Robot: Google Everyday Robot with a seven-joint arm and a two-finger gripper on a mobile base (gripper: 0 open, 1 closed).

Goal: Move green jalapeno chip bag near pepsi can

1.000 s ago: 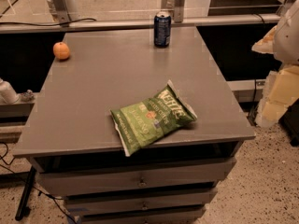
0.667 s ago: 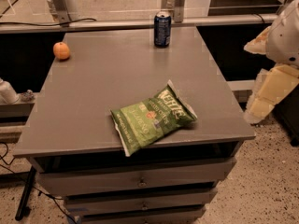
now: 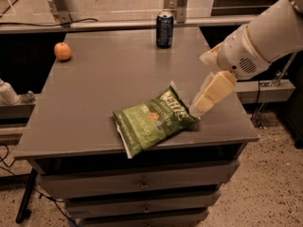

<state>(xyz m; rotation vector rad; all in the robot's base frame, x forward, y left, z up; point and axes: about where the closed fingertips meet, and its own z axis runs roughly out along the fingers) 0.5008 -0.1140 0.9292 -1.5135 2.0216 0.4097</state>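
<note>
**A:** Pincer status?

**B:** The pincer (image 3: 199,109) is low over the right front part of the surface (image 3: 109,79). It hangs off the white arm (image 3: 255,46), which comes in from the upper right, and it is angled down and to the left. Its tip sits right at the right-hand end of the green jalapeno chip bag (image 3: 156,119).

**A:** How wide is it? Is it holding anything?

**B:** It is fully open. The bag lies flat on the surface, not raised. The tip overlaps the bag's right corner in view, and I can't tell whether it is touching or just above.

**A:** Bag location?

**B:** Front centre of the surface, close to the front edge. It lies lettered side up on a diagonal, with its near-left corner poking slightly past the edge.

**A:** Pepsi can?

**B:** The pepsi can (image 3: 164,30) stands upright at the far edge, a bit right of centre. It is well apart from both the bag and the pincer.

**A:** Anything else on there?

**B:** An orange (image 3: 62,51) at the far left, well apart from the can and the bag. There are drawer fronts (image 3: 142,186) below the surface.
</note>
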